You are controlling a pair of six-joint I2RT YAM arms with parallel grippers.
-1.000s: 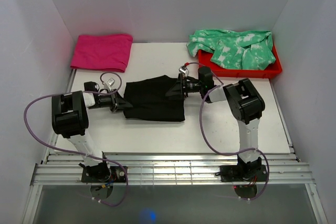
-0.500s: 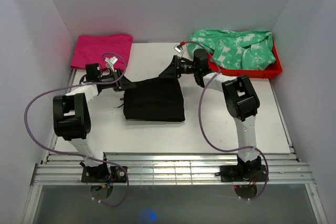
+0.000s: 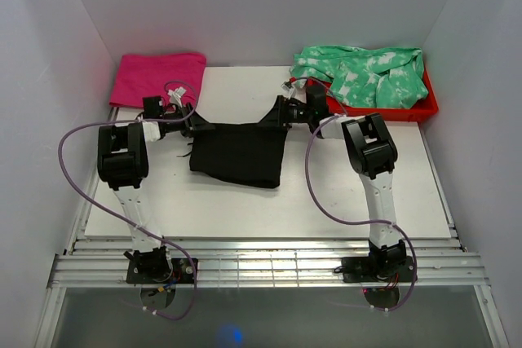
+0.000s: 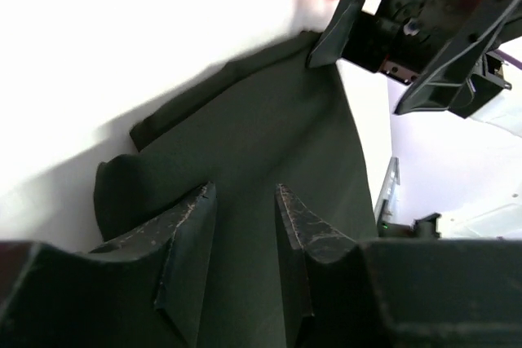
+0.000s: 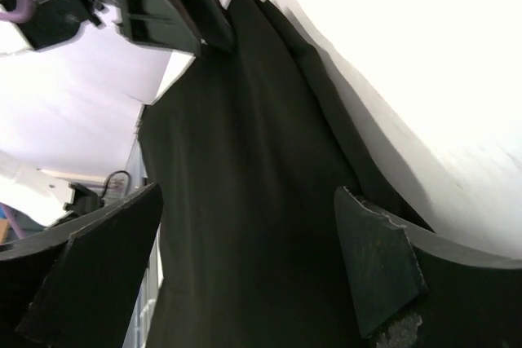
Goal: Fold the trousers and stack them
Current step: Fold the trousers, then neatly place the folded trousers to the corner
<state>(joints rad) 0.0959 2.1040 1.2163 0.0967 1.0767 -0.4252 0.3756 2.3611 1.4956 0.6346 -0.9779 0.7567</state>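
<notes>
The trousers (image 3: 238,155) are laid folded mid-table (image 3: 342,193), their far corners flanked by the left gripper (image 3: 200,128) and right gripper (image 3: 271,117). Both finger pairs are parted (nothing pinched), presumably so the fold can lie flat.

Matt black soft cloth trousers (image 3: 238,155), smooth matt white table (image 3: 245,211), glossy red plastic tray (image 3: 383,112), green-and-white tie-dye cloth garment (image 3: 363,71), matt magenta cloth (image 3: 159,79), scuffed matt black plastic fingers (image 4: 183,238) of the left gripper (image 4: 245,193), ribbed bare-metal rails (image 3: 269,260), smooth purple cable sheathing (image 3: 308,177).
</notes>
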